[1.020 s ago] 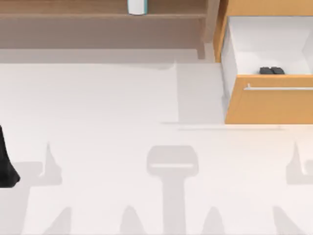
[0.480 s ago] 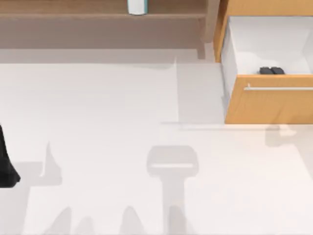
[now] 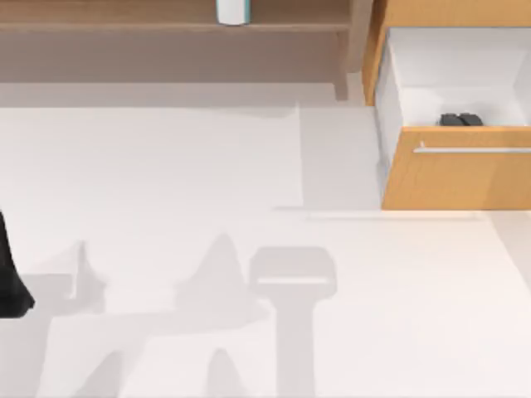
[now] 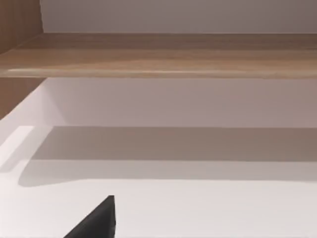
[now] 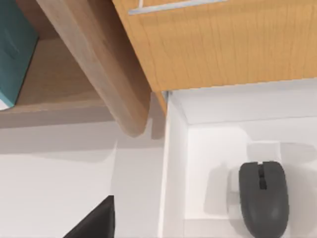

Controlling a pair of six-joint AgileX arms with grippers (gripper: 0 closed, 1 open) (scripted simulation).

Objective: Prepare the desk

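Observation:
The desk (image 3: pixel 166 182) is a wide white tabletop with a brown shelf (image 3: pixel 124 29) along its back. At the back right, its orange drawer (image 3: pixel 456 178) with a silver bar handle (image 3: pixel 473 150) stands pulled open. A dark grey mouse (image 5: pixel 263 198) lies inside on the white drawer floor, and it also shows as the mouse (image 3: pixel 460 119) in the top view. The right wrist camera looks down into the drawer, with one black finger (image 5: pixel 96 223) at the picture's edge. My left arm (image 3: pixel 8 282) is parked at the table's left edge, one black finger (image 4: pixel 96 223) over bare tabletop.
A teal and white box (image 3: pixel 232 10) stands on the back shelf, and the teal box (image 5: pixel 15 49) shows beside a wooden shelf upright (image 5: pixel 99 64) next to the drawer. Soft arm shadows lie across the front middle of the tabletop.
The arm shadow at the right of the tabletop has shifted back towards the drawer, and a large one now lies near the middle front. Drawer, mouse and left arm have not moved.

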